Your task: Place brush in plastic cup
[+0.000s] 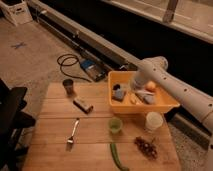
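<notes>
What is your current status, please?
Gripper raised over yellow plastic bin. Small translucent light-green cup upright on wooden table, in front of bin. Brush not made out. White cup stands beside it.

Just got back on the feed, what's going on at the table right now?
The robot's arm reaches in from the right and lifts the gripper up from the yellow bin, above the items lying there. The light-green plastic cup stands on the wooden table just in front of the bin, left of the white cup, with no brush sticking out of it. Which item in the bin is the brush can't be told.
</notes>
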You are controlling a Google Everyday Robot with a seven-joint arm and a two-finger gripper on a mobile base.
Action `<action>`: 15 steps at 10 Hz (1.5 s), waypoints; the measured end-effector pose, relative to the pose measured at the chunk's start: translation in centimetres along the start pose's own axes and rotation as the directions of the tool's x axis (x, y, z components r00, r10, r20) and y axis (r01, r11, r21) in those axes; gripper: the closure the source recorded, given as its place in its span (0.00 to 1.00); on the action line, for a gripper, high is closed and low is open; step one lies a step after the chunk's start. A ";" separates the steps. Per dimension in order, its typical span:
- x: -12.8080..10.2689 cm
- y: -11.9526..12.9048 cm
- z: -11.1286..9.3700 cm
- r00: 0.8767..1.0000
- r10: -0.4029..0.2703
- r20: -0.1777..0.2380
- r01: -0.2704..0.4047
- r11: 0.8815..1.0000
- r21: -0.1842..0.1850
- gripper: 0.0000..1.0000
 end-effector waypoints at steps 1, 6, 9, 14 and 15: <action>-0.3 0.0 -1.8 1.000 -0.014 -0.010 0.014 1.000 0.021 1.00; -0.1 3.2 -6.4 0.995 -0.061 -0.079 0.061 0.998 -0.005 1.00; 1.1 6.8 -8.4 0.993 -0.050 -0.108 0.041 0.996 -0.081 1.00; 2.3 13.0 -8.4 0.997 -0.015 -0.075 -0.006 0.963 -0.270 1.00; 2.3 13.9 -7.9 0.998 -0.010 -0.064 -0.011 0.950 -0.314 1.00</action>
